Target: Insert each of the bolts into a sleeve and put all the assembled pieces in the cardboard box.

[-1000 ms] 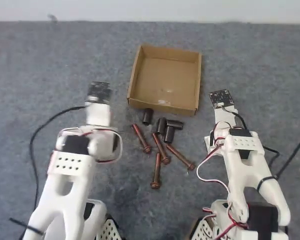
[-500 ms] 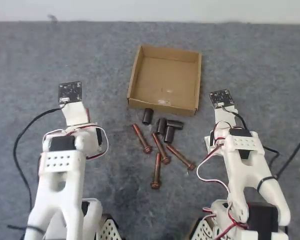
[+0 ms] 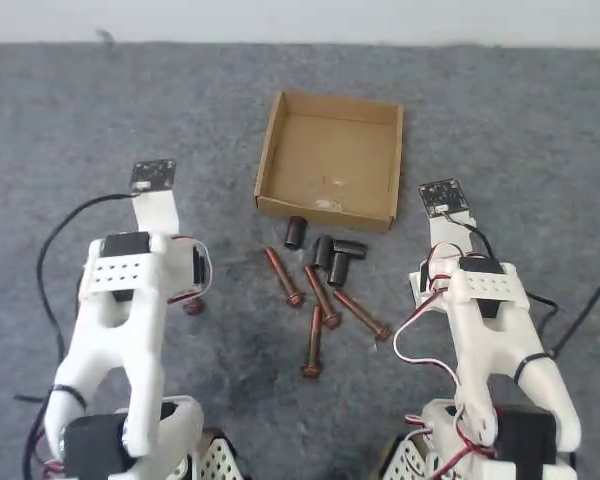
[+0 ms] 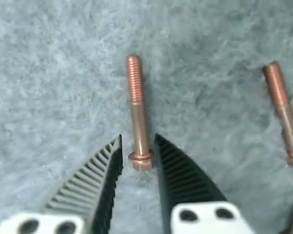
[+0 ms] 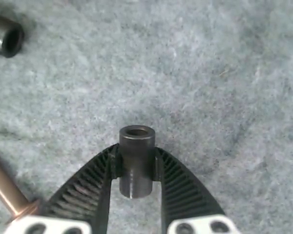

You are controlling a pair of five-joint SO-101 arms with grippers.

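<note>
**Grey carpet, one sleeve gripped**

Grey carpet (image 3: 80, 120) covers the table, with the cardboard box (image 3: 327, 208) standing open at the far middle between the two arms. Just before its near wall lie several dark sleeves (image 3: 296, 232), close together. Four copper bolts (image 3: 321, 297) are scattered nearer the arms, some touching.

The left gripper (image 4: 137, 141) is narrow, its ribbed jaws not yet closed on the head of a bolt (image 4: 138, 112) whose threaded end points away from the jaws. This bolt is on bare carpet, apart from the other ones.

The right gripper (image 5: 136, 148) is closed on a sleeve (image 5: 136, 168), clamped at its sides, bore open toward the wrist camera, above carpet beside the box's right corner.
</note>
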